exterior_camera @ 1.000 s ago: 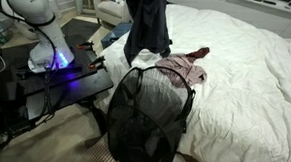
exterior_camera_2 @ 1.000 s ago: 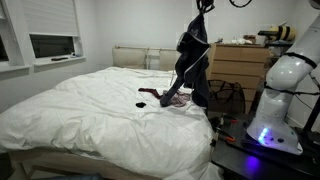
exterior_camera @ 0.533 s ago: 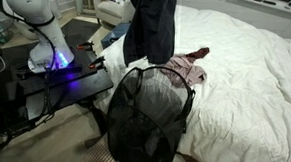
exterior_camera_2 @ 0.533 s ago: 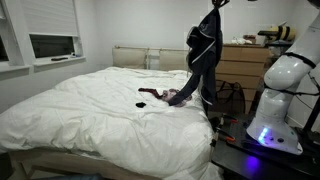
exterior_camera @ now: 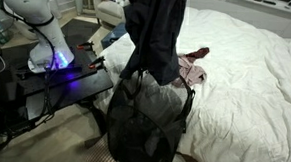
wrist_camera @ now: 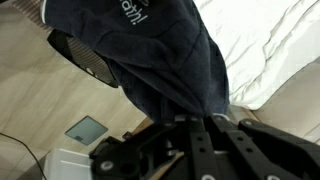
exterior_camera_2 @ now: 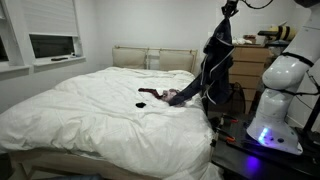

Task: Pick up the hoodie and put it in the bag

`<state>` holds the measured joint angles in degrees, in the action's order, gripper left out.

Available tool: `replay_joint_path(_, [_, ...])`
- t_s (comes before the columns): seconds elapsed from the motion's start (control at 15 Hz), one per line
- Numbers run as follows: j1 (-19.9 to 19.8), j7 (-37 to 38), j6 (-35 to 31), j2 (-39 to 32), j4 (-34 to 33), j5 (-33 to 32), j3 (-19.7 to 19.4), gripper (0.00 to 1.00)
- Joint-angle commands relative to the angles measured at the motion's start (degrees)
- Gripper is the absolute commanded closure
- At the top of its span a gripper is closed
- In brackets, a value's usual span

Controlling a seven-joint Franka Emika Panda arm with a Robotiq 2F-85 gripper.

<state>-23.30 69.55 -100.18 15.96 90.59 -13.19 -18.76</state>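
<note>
Wrist view: 1 gripper (wrist_camera: 200, 123) clamped on hoodie (wrist_camera: 150, 50), which hangs below it, long axis vertical; in an exterior view, hem over bag (exterior_camera: 132, 140) mouth.

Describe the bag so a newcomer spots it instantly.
Find the big white bed; at its edge, beside the robot's black stand, a tall bag stands upright. It is black see-through mesh with a round rim, unlike the solid dark hoodie hanging over it.
</note>
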Motion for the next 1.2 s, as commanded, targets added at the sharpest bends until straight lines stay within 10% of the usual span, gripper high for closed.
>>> replay_joint_path(0.0, [-1.5,0.4,-0.6,-4.1,-1.3,1.4,-3.0,0.99])
replay_joint_path(1.13, [-7.3,-1.2,-11.6,-19.4,12.5,6.7,-12.9,0.99])
